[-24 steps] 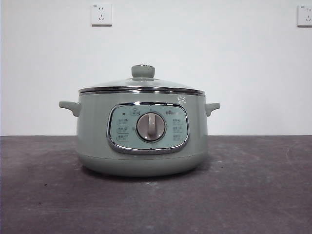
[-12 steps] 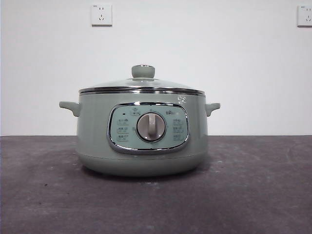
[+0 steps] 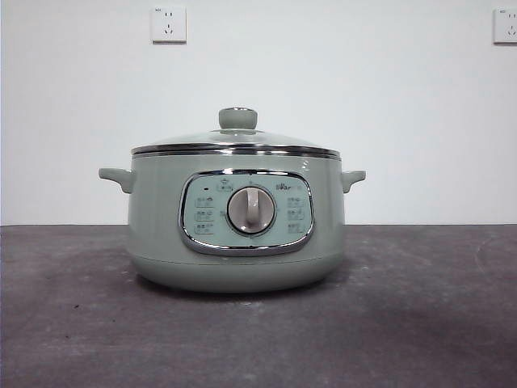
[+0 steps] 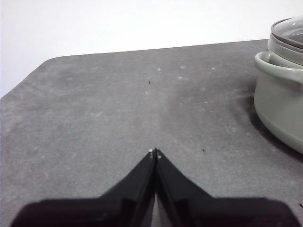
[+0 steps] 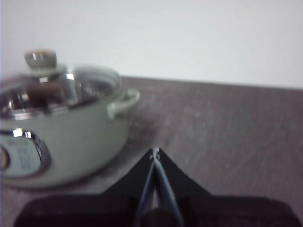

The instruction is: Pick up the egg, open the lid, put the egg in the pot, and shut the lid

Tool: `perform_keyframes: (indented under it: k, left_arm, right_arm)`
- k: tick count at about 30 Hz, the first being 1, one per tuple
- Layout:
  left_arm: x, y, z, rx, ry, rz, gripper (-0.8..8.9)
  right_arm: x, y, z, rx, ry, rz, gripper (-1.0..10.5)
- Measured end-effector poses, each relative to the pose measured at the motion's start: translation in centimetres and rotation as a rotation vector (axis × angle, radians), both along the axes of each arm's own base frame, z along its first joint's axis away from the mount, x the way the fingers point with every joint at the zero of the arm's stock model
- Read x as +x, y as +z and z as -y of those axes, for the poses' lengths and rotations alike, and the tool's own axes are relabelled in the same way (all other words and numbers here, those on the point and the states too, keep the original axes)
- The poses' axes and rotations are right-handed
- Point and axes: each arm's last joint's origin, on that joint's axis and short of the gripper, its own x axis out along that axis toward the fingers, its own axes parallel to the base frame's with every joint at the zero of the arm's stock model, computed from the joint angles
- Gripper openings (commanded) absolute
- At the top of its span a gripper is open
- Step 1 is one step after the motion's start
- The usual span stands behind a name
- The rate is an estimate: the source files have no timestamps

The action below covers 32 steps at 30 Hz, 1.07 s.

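The sage-green pot point(image 3: 161, 234) stands in the middle of the dark table, control panel and dial facing the front camera. Its glass lid point(image 3: 234, 139) with the green knob point(image 3: 237, 118) sits closed on the rim. Through the glass in the right wrist view, lid point(image 5: 90, 82) and pot point(image 5: 75, 137), a brownish blur shows; I cannot tell whether it is the egg. Elsewhere the egg is out of view. My left gripper point(image 4: 155, 152) is shut and empty over bare table, with the pot point(image 4: 279, 104) off to its side. My right gripper point(image 5: 155, 151) is shut and empty beside the pot's handle.
The grey table point(image 3: 420, 307) runs back to a white wall with two power sockets point(image 3: 168, 24). The table's rounded corner and edge point(image 4: 42, 64) show in the left wrist view. Neither arm appears in the front view.
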Motion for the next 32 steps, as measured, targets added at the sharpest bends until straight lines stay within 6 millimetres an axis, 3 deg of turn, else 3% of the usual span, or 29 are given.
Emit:
perform_keyframes:
  k: [11,32]
  left_arm:
    - [0.0,0.0,0.0,0.0,0.0,0.0,-0.03]
    - [0.0,0.0,0.0,0.0,0.0,-0.002,-0.03]
  right_arm:
    - [-0.1,-2.1,-0.3,0.003,0.032,-0.082,0.0]
    - [-0.1,-2.1,-0.3,0.086,0.023,-0.119,0.0]
